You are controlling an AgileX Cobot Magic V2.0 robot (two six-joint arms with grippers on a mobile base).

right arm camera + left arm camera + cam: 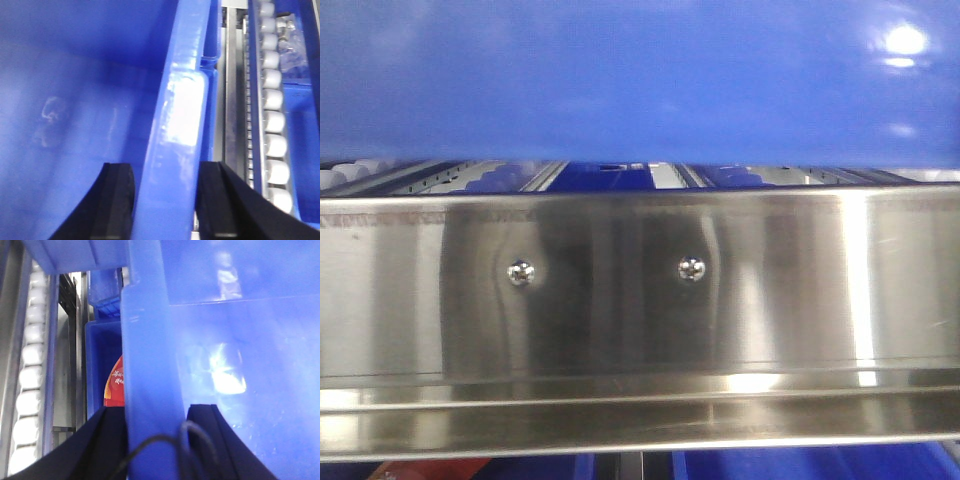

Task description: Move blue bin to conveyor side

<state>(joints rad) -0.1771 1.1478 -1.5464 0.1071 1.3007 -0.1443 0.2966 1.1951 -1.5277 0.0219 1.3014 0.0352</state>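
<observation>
With the left claw (155,410) and right claw (165,167) each gripping a side wall of the bin (640,80), which is sitting at the front edge of the rack (235,100), just above its steel rail (640,290), the arms should be lifting together, level, clearing that rail.

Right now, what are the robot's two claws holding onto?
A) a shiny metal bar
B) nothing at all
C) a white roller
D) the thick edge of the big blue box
D: in each wrist view the black fingers of the left gripper and the right gripper sit either side of the blue bin at its thick rim, pressed against it.
</observation>
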